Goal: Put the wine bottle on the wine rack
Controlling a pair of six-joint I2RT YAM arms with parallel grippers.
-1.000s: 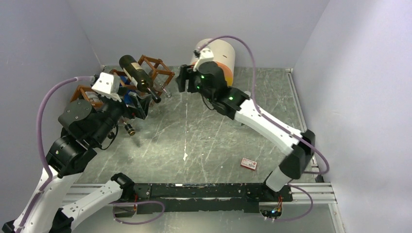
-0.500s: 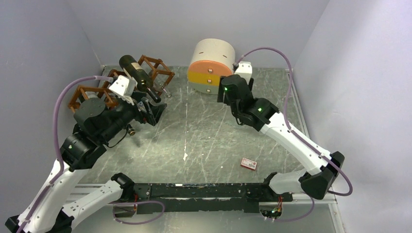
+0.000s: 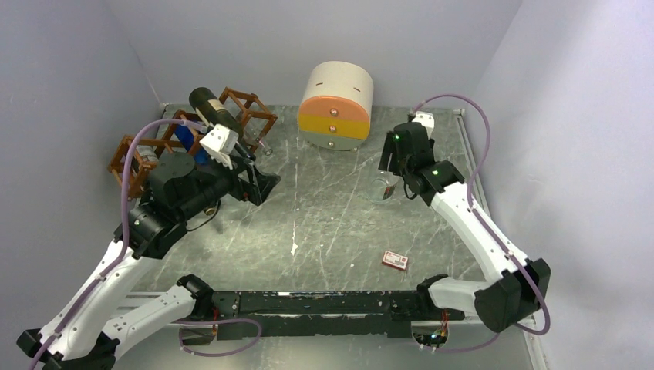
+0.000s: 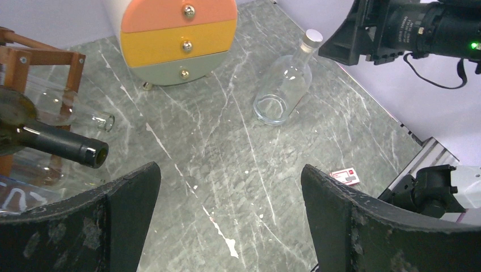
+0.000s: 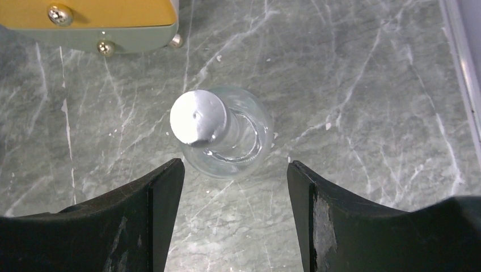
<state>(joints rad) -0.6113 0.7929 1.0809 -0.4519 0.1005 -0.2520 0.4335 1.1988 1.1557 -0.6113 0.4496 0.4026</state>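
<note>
Dark green glass first: from the top camera your wine bottle (image 3: 215,117) lies tilted across the reddish wooden wine rack (image 3: 248,108) at the far left, neck sloping down toward the near right. Your left gripper (image 3: 261,185) hangs just near-right of the rack, touching nothing. Your right gripper (image 3: 390,163) sits over on the right, above a clear glass bottle (image 3: 383,187) standing on the grey marbled table (image 3: 324,223). The round cream-and-orange cabinet (image 3: 337,108) is far centre, and a little red-and-white box (image 3: 395,260) lies nearer the bases. In the left wrist view, the left gripper (image 4: 227,226) is spread wide with nothing between the pads. The wine bottle (image 4: 54,143) pokes its open mouth out of the rack (image 4: 34,56) at the left edge, with the cabinet (image 4: 176,34), the clear bottle (image 4: 286,85) and the box (image 4: 345,175) further out. In the right wrist view, the right gripper (image 5: 232,215) is also spread wide and holds nothing. You're looking straight down at the clear bottle (image 5: 224,133) and its silver cap just past the fingertips, with the cabinet (image 5: 85,22) up in the corner.
</note>
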